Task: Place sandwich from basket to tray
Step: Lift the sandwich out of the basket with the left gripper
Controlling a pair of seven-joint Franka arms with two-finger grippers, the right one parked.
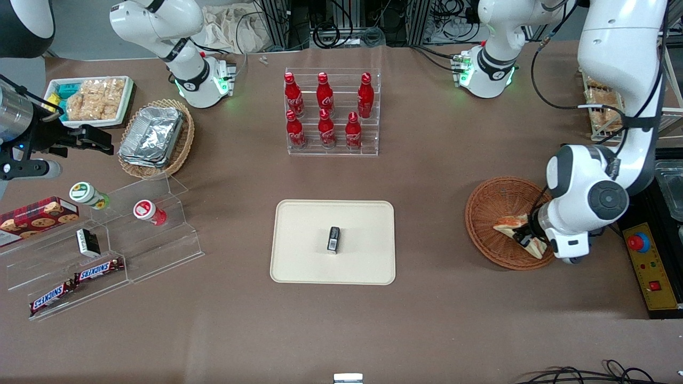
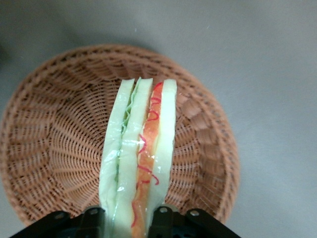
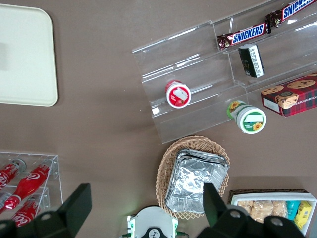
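The arm's white wrist is hiding most of the gripper (image 1: 529, 234) and part of the sandwich (image 1: 513, 224) over the basket (image 1: 493, 213). Its fingers (image 2: 163, 220) are clamping the sandwich (image 2: 141, 158) edge-up, showing pale bread, green lettuce and orange-red filling. The tray (image 1: 299, 229) is lying well apart on the tabletop (image 1: 437, 176).

Six red cola bottles (image 1: 325, 112) stand in the clear rack at upper centre of the front view. Two Snickers bars (image 1: 74, 282) lie at lower left. Two round lidded cups (image 1: 120, 202) sit on the acrylic steps. One sandwich (image 1: 520, 232) (held by the gripper (image 1: 528, 230)), two baskets (image 1: 501, 221), one tray (image 1: 299, 266), one cookie box (image 1: 37, 216).
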